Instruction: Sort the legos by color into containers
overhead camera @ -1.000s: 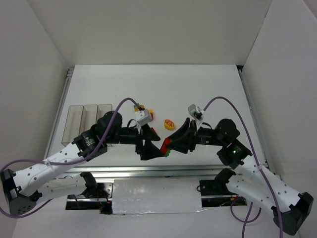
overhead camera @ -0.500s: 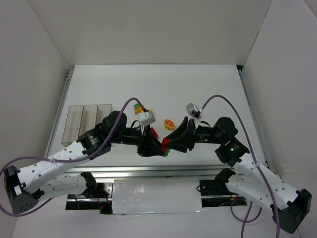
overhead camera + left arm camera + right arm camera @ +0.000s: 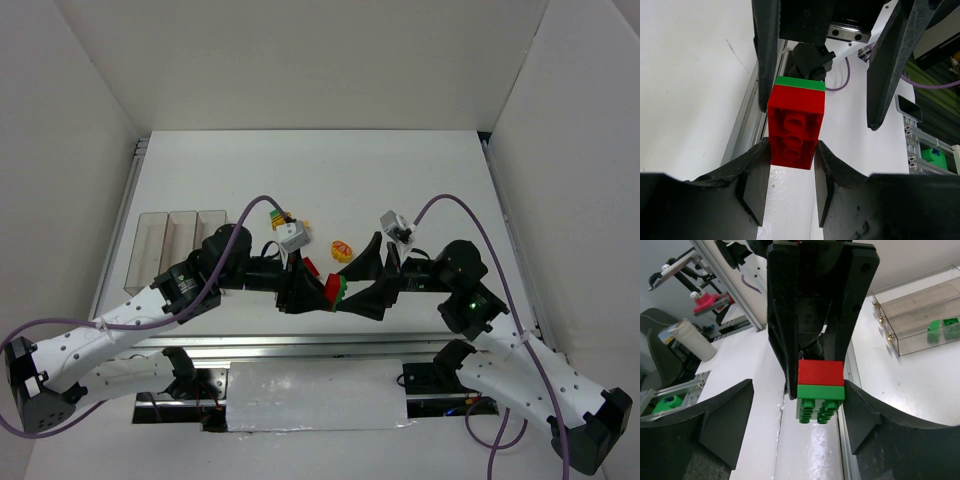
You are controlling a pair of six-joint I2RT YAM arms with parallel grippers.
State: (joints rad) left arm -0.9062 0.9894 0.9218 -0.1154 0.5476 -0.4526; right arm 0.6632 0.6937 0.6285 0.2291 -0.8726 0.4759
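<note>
Red plastic brick (image 3: 795, 125), joined to a green plastic brick (image 3: 821, 399), sits clamped in the left arm's fingers (image 3: 754, 185) over the worktop (image 3: 420, 180) near edge, green end pointing between the right arm's fingers (image 3: 725, 422), spread wide and empty

Seen from the left wrist, the red brick (image 3: 795, 125) hides most of the green brick (image 3: 800, 83); the right wrist view crops the bins (image 3: 912, 315)

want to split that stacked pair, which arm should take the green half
Right. The right gripper is open around the green brick; the left gripper is shut on the red brick.
</note>
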